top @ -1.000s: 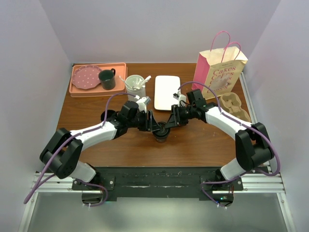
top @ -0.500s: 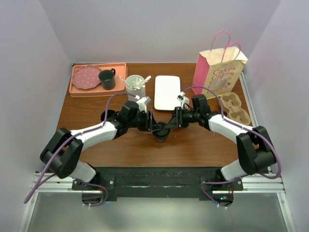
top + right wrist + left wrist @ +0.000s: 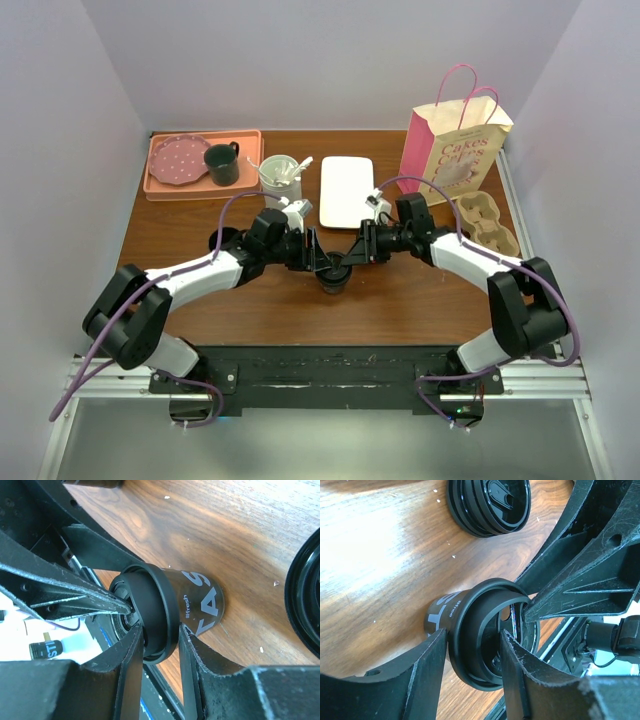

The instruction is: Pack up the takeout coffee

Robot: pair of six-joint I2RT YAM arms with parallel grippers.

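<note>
A black takeout coffee cup [image 3: 335,276] with grey lettering stands mid-table, wearing a black lid [image 3: 485,630]. Both grippers meet over its top. My left gripper [image 3: 472,640] comes in from the left and pinches the lid's rim, one finger outside and one in the lid's recess. From the right, my right gripper [image 3: 161,632] straddles the same rim [image 3: 155,615], with one finger on the lid top and the other under the rim against the cup wall [image 3: 200,602]. A stack of black lids [image 3: 487,505] lies on the wood close by.
A pink paper bag [image 3: 455,150] stands open at the back right, with a pulp cup carrier [image 3: 487,225] in front of it. A white rectangular plate [image 3: 346,190] lies behind the cup. Back left are an orange tray [image 3: 160,185] with a green mug [image 3: 221,163], and a white cup [image 3: 280,172].
The right arm's wrist and forearm have shifted slightly to the right. Both grippers stay on the cup's lid, and the left arm has not moved.
</note>
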